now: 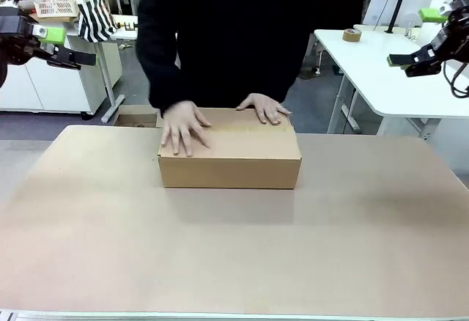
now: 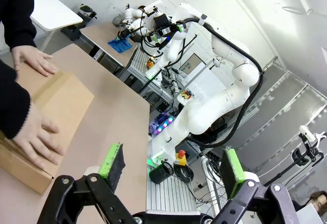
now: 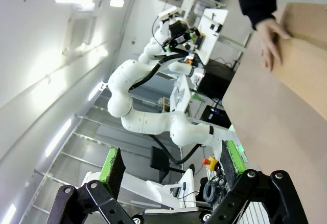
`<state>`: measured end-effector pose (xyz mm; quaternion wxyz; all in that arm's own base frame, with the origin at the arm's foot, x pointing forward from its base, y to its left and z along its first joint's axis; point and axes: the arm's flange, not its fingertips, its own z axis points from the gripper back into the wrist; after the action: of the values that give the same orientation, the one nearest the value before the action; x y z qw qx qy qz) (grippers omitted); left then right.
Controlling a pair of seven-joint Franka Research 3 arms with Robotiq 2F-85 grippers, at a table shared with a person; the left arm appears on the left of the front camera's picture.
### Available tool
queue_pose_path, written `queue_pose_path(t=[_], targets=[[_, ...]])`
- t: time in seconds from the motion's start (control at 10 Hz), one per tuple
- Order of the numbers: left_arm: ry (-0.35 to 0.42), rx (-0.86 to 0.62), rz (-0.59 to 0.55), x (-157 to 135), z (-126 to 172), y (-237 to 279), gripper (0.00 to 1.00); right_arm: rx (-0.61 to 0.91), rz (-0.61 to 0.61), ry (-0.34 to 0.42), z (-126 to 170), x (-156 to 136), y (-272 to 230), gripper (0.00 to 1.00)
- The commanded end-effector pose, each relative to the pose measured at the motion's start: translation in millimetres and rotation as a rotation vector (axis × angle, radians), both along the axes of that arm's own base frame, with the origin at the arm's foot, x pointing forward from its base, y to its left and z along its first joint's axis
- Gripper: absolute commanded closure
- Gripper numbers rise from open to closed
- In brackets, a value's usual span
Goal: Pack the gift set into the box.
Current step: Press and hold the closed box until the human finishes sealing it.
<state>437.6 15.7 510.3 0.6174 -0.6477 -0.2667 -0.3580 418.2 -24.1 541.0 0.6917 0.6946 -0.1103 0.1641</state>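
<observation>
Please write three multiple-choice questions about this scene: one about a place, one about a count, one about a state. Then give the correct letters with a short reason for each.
1. Where does the box stand?
A. on the table's middle, in front of the person
B. on the floor
C. in the left tool

2. How many of the person's hands lie on the box?
A. none
B. one
C. two

3. In what state are the box's top flaps?
A. standing open
C. torn off
B. folded down shut

Answers:
1 A, the front view shows it on the brown table, far from both arms.
2 C, one hand and the other hand both press on its top.
3 B, the top is flat and closed; the left tool and the right tool are open, raised at the sides.
</observation>
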Motion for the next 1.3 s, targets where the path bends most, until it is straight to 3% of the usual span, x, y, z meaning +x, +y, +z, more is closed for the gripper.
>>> queue_pose_path(t=[0.0,1.2], targets=[[0.012,0.011,-0.006,-3.8,2.1,1.2,0.0,-0.019,-0.002,-0.004,1.5,-1.1,-0.5,0.0],[0.012,0.011,-0.006,-3.8,2.1,1.2,0.0,-0.019,-0.002,-0.004,1.5,-1.1,-0.5,0.0]])
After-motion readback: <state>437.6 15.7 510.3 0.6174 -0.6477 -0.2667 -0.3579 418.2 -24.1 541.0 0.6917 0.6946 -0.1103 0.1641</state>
